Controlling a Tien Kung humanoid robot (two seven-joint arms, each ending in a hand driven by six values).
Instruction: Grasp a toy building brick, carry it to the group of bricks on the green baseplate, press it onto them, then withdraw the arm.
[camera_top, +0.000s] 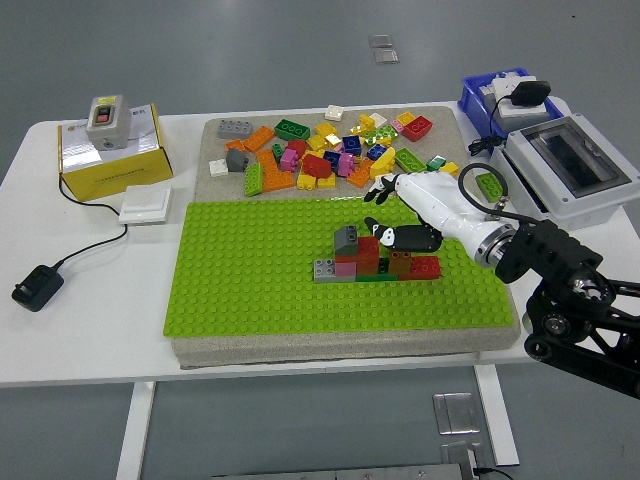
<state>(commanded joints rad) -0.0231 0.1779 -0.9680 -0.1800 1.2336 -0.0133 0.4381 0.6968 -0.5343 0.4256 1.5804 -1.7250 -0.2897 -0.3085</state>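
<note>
The right hand (400, 215) sits just right of the frame's middle, right over the group of bricks (375, 256) on the green baseplate (250, 275). Its fingers are curled, but I cannot tell if a brick is inside. Pushing crooked might knock the little stack apart. The loose brick pile (320, 150) waits at the top. The right side has room to pull back.

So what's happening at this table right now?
The robot's right hand reaches in from the right over the green baseplate, just above the small group of bricks built on it. Whether it holds a brick cannot be told. The pile of loose bricks lies behind the baseplate. No left arm or person shows.
</note>
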